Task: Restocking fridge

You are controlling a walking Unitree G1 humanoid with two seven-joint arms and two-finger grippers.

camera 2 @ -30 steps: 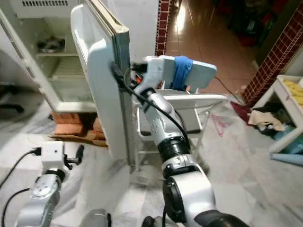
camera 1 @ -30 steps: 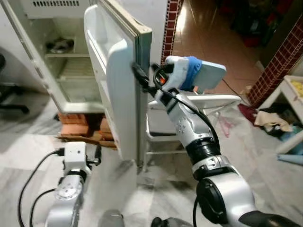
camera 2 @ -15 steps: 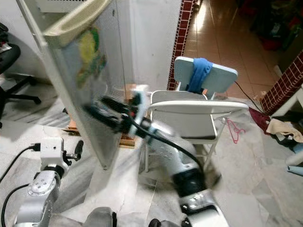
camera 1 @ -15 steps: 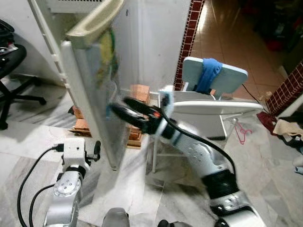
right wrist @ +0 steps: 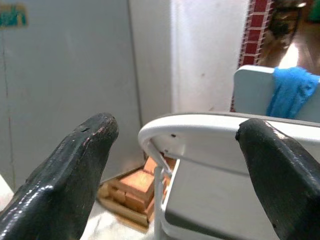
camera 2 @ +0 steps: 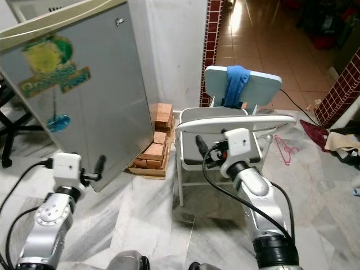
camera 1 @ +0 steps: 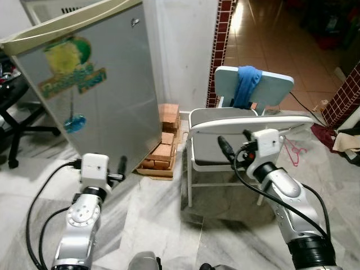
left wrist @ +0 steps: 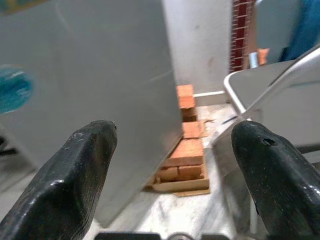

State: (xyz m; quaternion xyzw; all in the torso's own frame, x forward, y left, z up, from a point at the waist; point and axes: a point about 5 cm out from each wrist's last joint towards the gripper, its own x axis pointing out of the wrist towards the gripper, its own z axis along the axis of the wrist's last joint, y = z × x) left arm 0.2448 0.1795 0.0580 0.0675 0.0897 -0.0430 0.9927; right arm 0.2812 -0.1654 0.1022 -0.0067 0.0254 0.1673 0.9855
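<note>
The fridge (camera 1: 107,107) stands at the left with its grey door still partly open; a yellow and green sticker (camera 1: 70,70) is on the door. My right gripper (camera 1: 226,151) hangs open and empty in front of the white folding chair (camera 1: 253,122), apart from the fridge. In the right wrist view its fingers (right wrist: 75,165) frame the chair's back rail and the fridge door beyond. My left gripper (camera 1: 120,169) is low beside the door's bottom corner, open and empty; in the left wrist view its fingers (left wrist: 80,170) stand wide apart before the door.
The fridge rests on a stack of bricks (camera 1: 163,149). A second chair with a blue cloth (camera 1: 245,85) over its back stands behind the folding one. An office chair (camera 1: 8,112) is at far left, and a red hanger (camera 1: 292,151) lies on the marble floor at right.
The fridge door has swung from wide open to partly open. My right gripper has come off the door's edge and dropped in front of the chair. The camera has also shifted.
</note>
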